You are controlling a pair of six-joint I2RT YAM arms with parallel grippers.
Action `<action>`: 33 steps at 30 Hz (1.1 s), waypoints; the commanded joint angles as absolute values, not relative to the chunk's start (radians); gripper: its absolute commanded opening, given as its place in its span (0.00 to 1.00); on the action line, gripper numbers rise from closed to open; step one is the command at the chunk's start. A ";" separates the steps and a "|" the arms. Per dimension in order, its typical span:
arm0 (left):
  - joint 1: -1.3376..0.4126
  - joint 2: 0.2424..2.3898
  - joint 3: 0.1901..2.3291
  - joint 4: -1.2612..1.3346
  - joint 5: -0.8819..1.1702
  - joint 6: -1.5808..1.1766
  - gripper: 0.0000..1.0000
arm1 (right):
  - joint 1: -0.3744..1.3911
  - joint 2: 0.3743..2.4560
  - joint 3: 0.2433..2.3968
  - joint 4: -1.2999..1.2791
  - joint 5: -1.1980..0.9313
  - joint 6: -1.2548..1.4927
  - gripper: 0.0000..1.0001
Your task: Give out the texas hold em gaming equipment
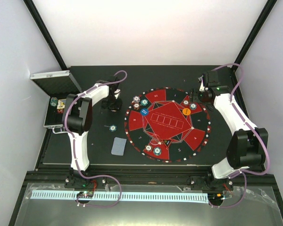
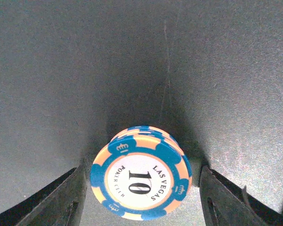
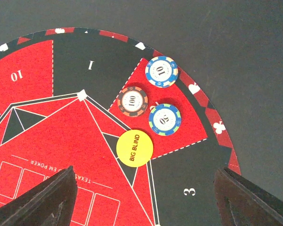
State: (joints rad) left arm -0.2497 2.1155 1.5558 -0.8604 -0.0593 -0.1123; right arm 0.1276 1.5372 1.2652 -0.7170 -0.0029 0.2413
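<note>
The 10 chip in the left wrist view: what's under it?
Blue-edged chips stacked beneath the 10 chip, on the black table. The top chip hides how many.

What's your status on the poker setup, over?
Left gripper open, straddling blue chip stack on table. Right gripper open above mat, Big Blind button, three chip stacks. Nothing in the way.

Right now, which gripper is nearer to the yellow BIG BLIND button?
Right. The right gripper hangs close by the BIG BLIND button; the left gripper is off the mat on the opposite side, straddling a chip stack.
</note>
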 commanded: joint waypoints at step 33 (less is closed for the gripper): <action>-0.236 2.143 1.593 -0.860 -0.075 -0.087 0.27 | 0.122 1.462 1.271 -0.726 0.018 0.243 0.81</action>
